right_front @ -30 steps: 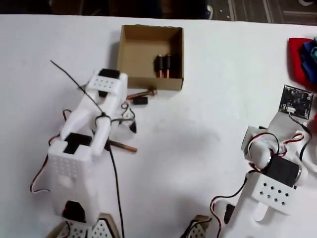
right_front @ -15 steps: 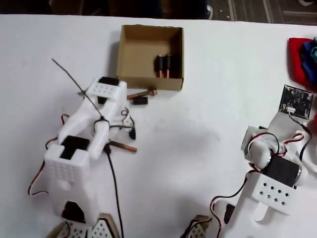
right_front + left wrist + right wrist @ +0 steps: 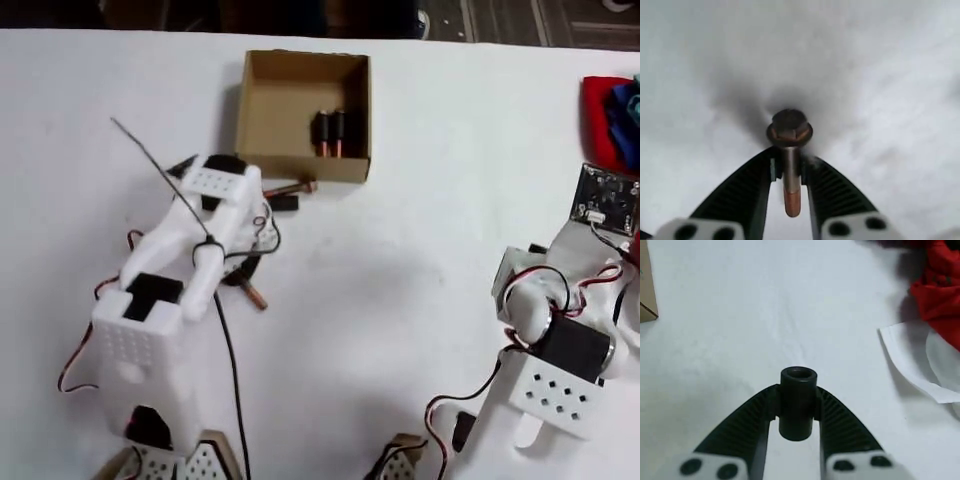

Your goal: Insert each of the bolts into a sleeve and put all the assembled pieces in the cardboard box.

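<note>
**Left arm.** The left gripper (image 3: pixel 790 167) is clenched on a bolt (image 3: pixel 789 129). It grips the shank just below the hex head. The head stands clear beyond the fingertips, and the copper-coloured end points back between the jaws. In the high view the bolt pokes out from under this arm, close above the table (image 3: pixel 400 300).

**Right arm.** The right gripper (image 3: pixel 796 395) is grasping 1 black sleeve (image 3: pixel 797 410) by its middle, with the open bore showing past the fingertips. The 2 arms are well apart.

**Box.** The cardboard box (image 3: pixel 305 168) holds 2 assembled pieces (image 3: pixel 330 133) side by side against its right wall. Just outside its near wall lie 1 loose bolt (image 3: pixel 290 188) and 1 loose sleeve (image 3: pixel 284 203).

**Step in hand – judgement.** The step is mating the held bolt with the held sleeve, with roughly half the task left.

- Bring both parts to the open middle of the table.
- Line the shank up with the bore before closing the gap – a skewed entry would likely jam or twist the bolt in its grip.
- Much of the shank is free for the sleeve; a regrip nearer the head should not be needed.
- Keep both grips firm until the sleeve seats.
</note>
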`<state>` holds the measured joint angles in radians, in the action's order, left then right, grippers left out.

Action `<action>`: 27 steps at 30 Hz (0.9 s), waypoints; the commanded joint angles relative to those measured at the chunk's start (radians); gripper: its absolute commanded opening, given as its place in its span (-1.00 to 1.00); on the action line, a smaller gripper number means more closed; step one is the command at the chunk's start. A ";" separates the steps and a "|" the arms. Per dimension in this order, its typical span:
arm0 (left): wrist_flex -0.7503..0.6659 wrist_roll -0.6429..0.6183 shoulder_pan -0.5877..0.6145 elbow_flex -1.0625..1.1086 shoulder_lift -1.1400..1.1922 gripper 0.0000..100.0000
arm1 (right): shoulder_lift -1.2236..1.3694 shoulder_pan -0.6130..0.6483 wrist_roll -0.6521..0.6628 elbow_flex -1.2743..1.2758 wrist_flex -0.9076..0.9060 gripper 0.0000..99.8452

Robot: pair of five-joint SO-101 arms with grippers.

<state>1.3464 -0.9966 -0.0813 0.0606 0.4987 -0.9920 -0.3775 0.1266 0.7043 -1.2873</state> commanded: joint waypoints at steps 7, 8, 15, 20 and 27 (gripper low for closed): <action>0.014 0.339 0.006 -0.257 0.002 -0.93 | -0.028 0.005 -0.002 -0.049 -0.008 -0.96; 0.029 0.423 0.012 -0.277 0.002 -0.93 | -0.028 0.005 -0.002 -0.049 -0.008 -0.96; 0.069 0.965 0.005 -0.280 0.006 -0.93 | -0.028 0.007 -0.002 -0.049 -0.008 -0.96; 0.077 0.982 -0.003 -0.245 0.098 -0.93 | -0.028 0.007 -0.002 -0.049 -0.008 -0.96; 0.166 0.910 0.003 -0.429 0.230 -0.92 | -0.028 0.007 -0.002 -0.049 -0.008 -0.96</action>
<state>1.4691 -0.0499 -0.0752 -0.2785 0.6874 -0.9920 -0.3775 0.1266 0.7043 -1.2935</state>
